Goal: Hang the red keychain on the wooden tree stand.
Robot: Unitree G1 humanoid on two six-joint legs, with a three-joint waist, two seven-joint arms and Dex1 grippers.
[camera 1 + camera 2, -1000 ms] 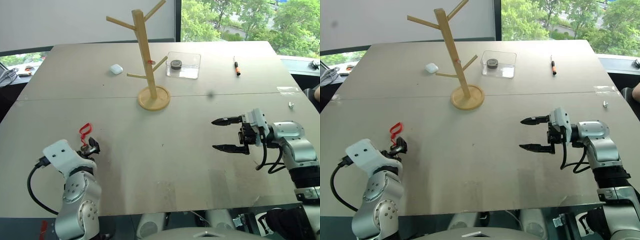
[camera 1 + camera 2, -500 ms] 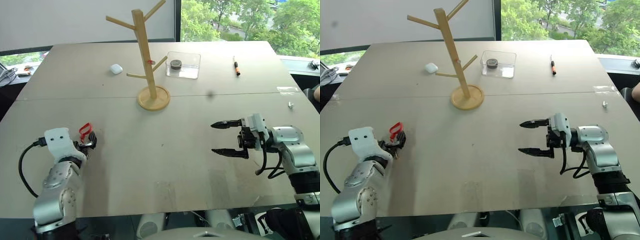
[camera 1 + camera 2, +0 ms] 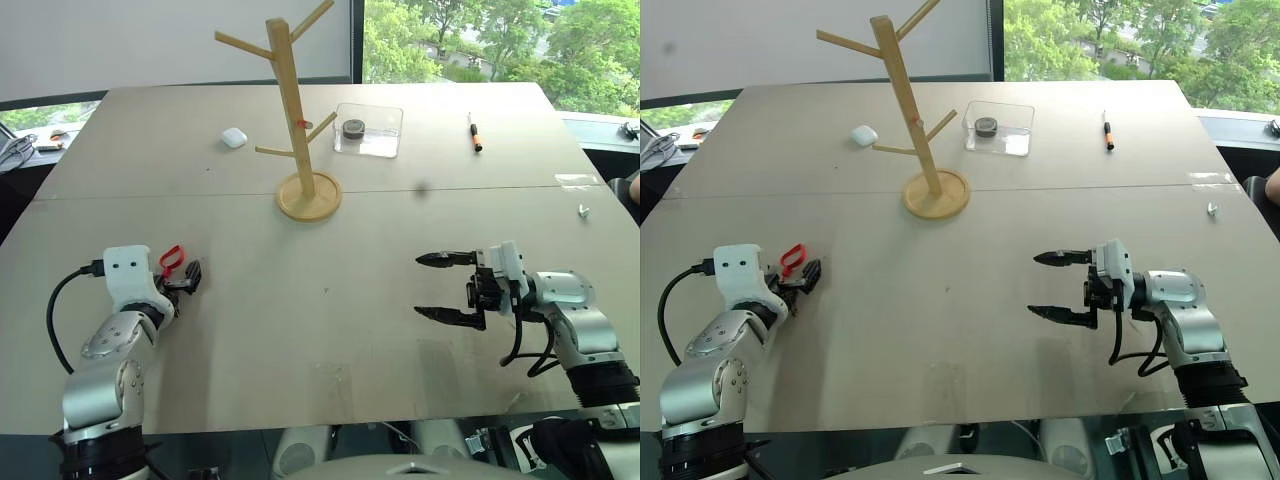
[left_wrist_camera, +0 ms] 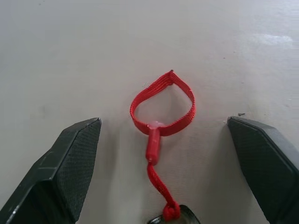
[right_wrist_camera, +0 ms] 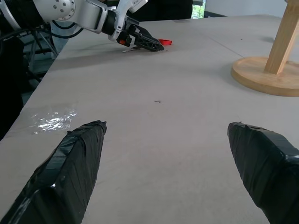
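The red keychain lies flat on the table, framed between the spread fingers of the left gripper, which is lined up for a pinch; nothing is grasped yet. The wooden tree stand is placed well ahead. The right gripper is held open, empty and aside.
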